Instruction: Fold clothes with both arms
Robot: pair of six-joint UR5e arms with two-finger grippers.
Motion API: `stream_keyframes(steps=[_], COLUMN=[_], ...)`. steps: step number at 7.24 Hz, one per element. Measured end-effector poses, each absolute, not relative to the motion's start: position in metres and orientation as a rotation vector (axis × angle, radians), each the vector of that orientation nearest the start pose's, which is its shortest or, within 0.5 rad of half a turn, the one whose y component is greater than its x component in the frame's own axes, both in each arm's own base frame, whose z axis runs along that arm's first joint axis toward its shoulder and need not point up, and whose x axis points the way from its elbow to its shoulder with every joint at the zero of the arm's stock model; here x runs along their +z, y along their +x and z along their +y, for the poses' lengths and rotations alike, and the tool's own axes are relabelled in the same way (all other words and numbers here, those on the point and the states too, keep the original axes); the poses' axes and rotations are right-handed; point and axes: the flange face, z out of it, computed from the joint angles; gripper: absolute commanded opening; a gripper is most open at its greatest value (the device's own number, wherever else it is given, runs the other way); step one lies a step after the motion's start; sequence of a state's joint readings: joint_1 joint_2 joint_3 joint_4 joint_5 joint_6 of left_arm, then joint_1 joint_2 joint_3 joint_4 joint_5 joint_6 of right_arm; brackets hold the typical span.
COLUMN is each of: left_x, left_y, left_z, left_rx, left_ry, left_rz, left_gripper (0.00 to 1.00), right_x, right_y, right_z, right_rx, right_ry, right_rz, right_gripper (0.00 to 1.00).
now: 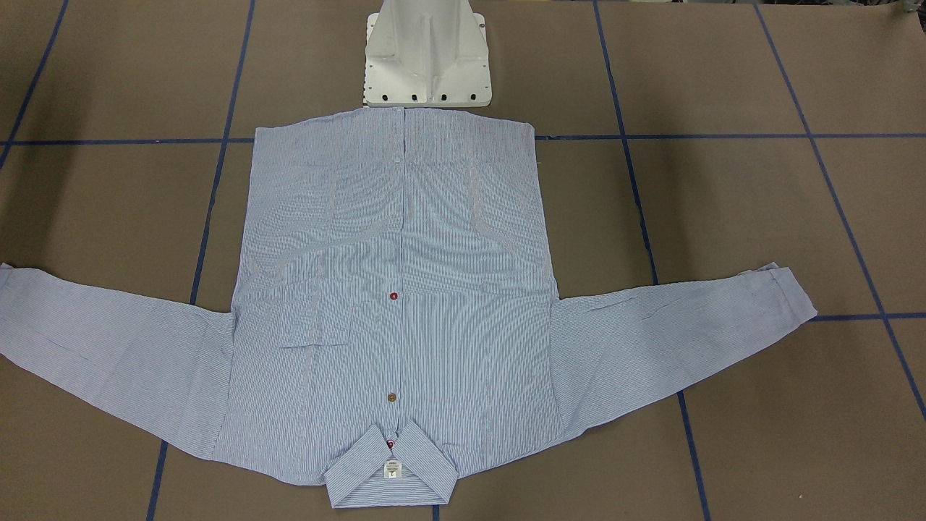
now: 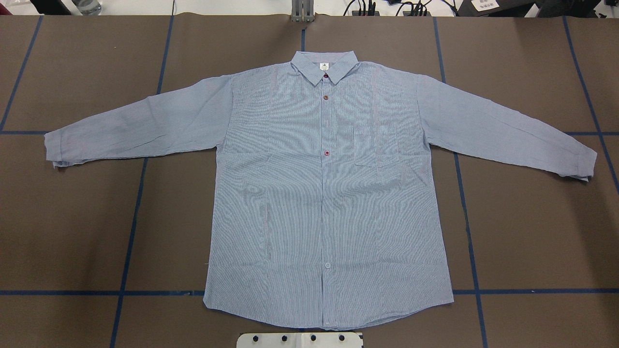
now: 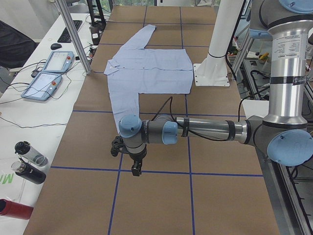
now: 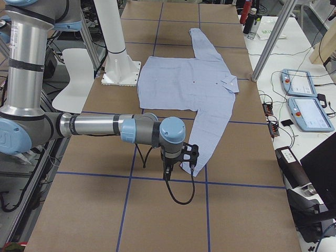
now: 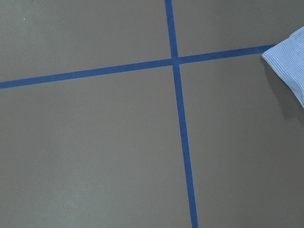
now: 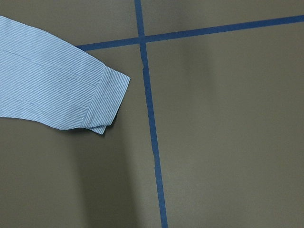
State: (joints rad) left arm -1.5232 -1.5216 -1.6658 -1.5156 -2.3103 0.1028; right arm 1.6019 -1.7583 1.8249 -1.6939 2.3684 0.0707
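Since the shirt [image 2: 324,193] lies fully spread, buttoned and front up, I judge the folding not yet begun: sleeves, sides and length are all left to do. Its hem sits just before the white pedestal [image 1: 427,58], its collar [image 2: 325,67] lies toward the far edge, and the sleeves reach out to both sides. The left gripper [image 3: 133,164] and right gripper [image 4: 179,164] hang low by the cuffs; whether their fingers are parted or closed I cannot tell. The table [image 2: 532,232] is brown, crossed by blue tape [image 5: 180,142]. Beyond it stand desks with tablets [image 3: 51,71] and bottles [image 3: 29,164].
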Motion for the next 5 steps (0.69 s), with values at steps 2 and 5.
stream_keyframes(steps=[2, 5], left_x=[0.6438, 0.6347], left_y=[-0.0438, -0.0433], left_z=[-0.4725, -0.4806], left_rx=[0.14, 0.148], left_ry=[0.011, 0.029], left_rz=[0.74, 0.737], left_gripper=[0.99, 0.99], right_x=[0.6275, 0.6256], right_y=[0.0746, 0.0738], right_z=[-0.4068, -0.4094], right_rx=[0.116, 0.113], right_ry=[-0.064, -0.06], right_rz=[-0.796, -0.797], right_gripper=[1.0, 1.0])
